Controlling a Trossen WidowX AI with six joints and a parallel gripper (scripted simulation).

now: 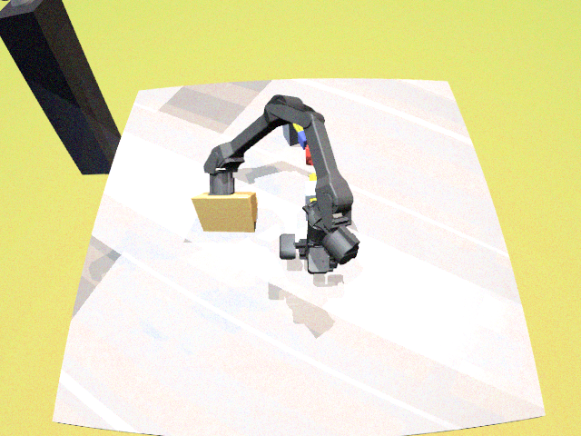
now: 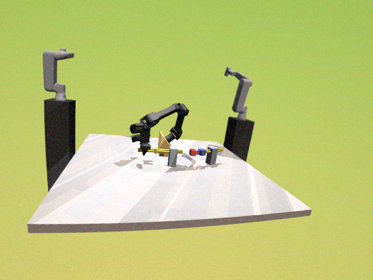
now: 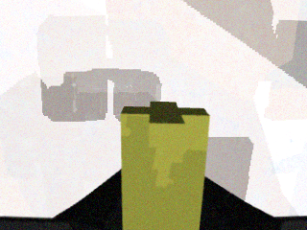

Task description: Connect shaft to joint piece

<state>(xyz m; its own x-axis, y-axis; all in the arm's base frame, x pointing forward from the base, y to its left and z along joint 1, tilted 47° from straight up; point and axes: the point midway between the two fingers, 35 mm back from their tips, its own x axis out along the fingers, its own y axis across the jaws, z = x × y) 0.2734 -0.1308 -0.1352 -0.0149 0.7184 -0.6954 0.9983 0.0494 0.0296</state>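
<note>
My gripper (image 2: 144, 150) (image 3: 156, 173) is shut on the yellow second shaft (image 2: 162, 150) (image 3: 163, 144), near its outer end. That shaft runs through the second grey block (image 2: 172, 157). Its inner tip (image 1: 312, 176) (image 2: 180, 151) sticks out past this block, with a small gap to the red joint piece (image 1: 309, 155) (image 2: 192, 151). The red piece hangs by the blue joint part (image 1: 301, 139) (image 2: 201, 151) on the end of the first shaft (image 2: 221, 149), which is held in the first block (image 1: 290, 134) (image 2: 211, 156). The opening is too small to make out.
A tan wedge-shaped block (image 1: 227, 213) (image 2: 162, 144) stands by my arm's base. My forearm passes above the blocks and hides part of the shafts in the top view. Dark pillars (image 1: 61, 89) (image 2: 59, 135) (image 2: 240, 135) stand beyond the table; grey arms top them in the exterior view.
</note>
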